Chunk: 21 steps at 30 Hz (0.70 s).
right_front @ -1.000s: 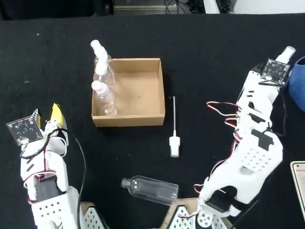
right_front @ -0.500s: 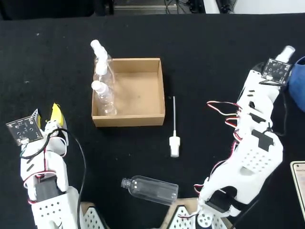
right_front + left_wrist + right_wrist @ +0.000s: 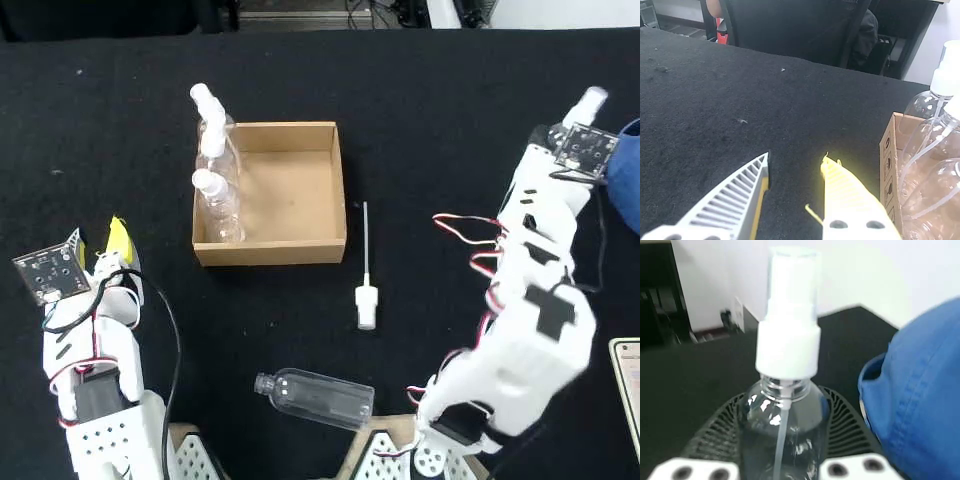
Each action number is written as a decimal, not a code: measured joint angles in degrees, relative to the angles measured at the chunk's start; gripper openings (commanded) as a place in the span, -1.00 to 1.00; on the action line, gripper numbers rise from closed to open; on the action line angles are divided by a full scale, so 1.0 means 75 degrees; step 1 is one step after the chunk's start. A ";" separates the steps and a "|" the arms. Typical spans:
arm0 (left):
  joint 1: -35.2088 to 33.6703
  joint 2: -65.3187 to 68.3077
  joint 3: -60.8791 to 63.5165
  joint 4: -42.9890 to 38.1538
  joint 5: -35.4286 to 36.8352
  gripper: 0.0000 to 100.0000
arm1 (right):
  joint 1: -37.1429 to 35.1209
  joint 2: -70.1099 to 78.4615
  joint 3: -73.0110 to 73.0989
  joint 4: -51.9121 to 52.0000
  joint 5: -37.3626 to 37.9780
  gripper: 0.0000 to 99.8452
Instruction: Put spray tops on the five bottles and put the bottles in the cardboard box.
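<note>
A cardboard box (image 3: 290, 245) sits at mid-table, and three clear bottles with white spray tops (image 3: 213, 160) stand along its left wall; the left wrist view shows them (image 3: 930, 150) behind the box wall (image 3: 889, 165). A loose spray top (image 3: 366, 303) with its long tube lies right of the box. A capless bottle (image 3: 320, 397) lies on its side near the front edge. My right gripper (image 3: 588, 118) at the far right is shut on a capped bottle (image 3: 785, 405). My left gripper (image 3: 795, 160) stands open over bare cloth, left of the box (image 3: 103, 243).
A blue fabric object (image 3: 628, 180) lies at the table's right edge, close beside the held bottle (image 3: 920, 390). A card (image 3: 628, 385) sits at the lower right. Black cloth covers the table (image 3: 430, 120). A chair stands behind the table's far edge (image 3: 790, 25).
The right arm has shifted slightly toward the far edge with its bottle. The left arm and the things on the table have not moved.
</note>
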 measured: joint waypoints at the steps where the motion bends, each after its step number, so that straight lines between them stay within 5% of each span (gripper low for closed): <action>1: 0.0000 0.0000 0.0000 0.0000 0.0000 -0.94 | -0.0105 -0.0445 0.0316 0.0000 -0.0023 -0.98; 11: 0.0000 0.0000 0.0000 0.0000 0.0000 -0.94 | -0.2379 -0.4431 0.2532 0.0117 -0.0129 -0.98; 21: 0.0000 0.0000 0.0000 0.0000 0.0000 -0.94 | -0.5087 -0.4900 0.2157 0.2321 -0.0129 -0.98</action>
